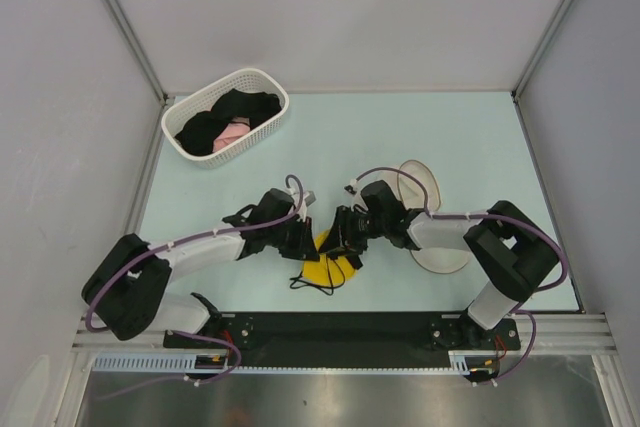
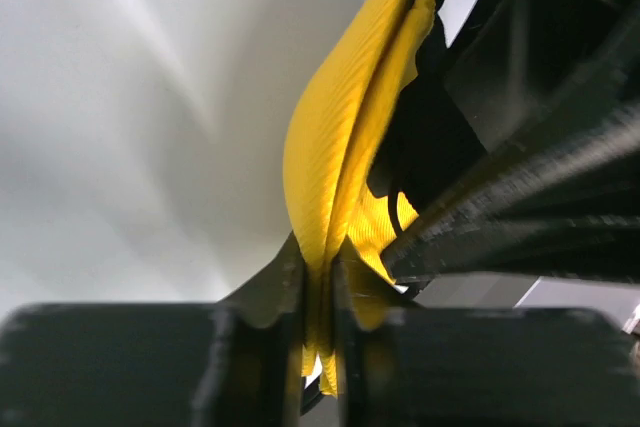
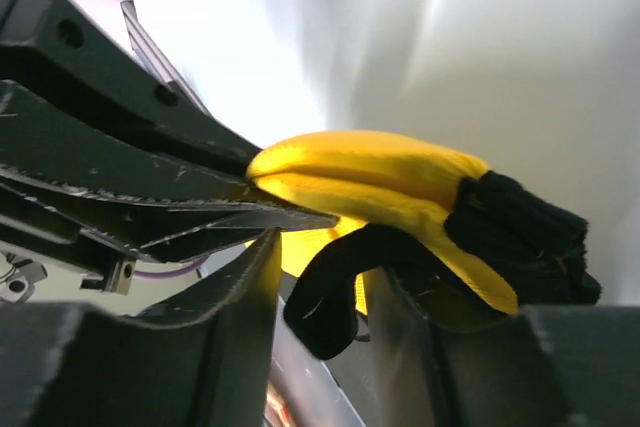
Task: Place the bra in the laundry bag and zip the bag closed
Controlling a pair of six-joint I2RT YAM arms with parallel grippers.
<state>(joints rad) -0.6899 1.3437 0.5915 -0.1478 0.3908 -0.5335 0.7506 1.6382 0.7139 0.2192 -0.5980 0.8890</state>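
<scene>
By the near edge of the desk [image 1: 470, 127] my left gripper [image 2: 318, 269] clamped the bright yellow bra with black straps [image 2: 335, 137]; my right gripper [image 3: 335, 292] stood close beside it, the bra between its open fingers. Beyond, the round cream-white mesh laundry bag [image 1: 416, 183] lay open: bagging and zipping were not yet done.

- White slotted plastic basket [image 1: 254, 136], at the far left of the table, set askew.
- Black garments [image 1: 250, 105] heaped inside it, with a pink garment [image 1: 235, 133] showing among them.
- Pale mint-green tabletop [image 1: 450, 137].
</scene>
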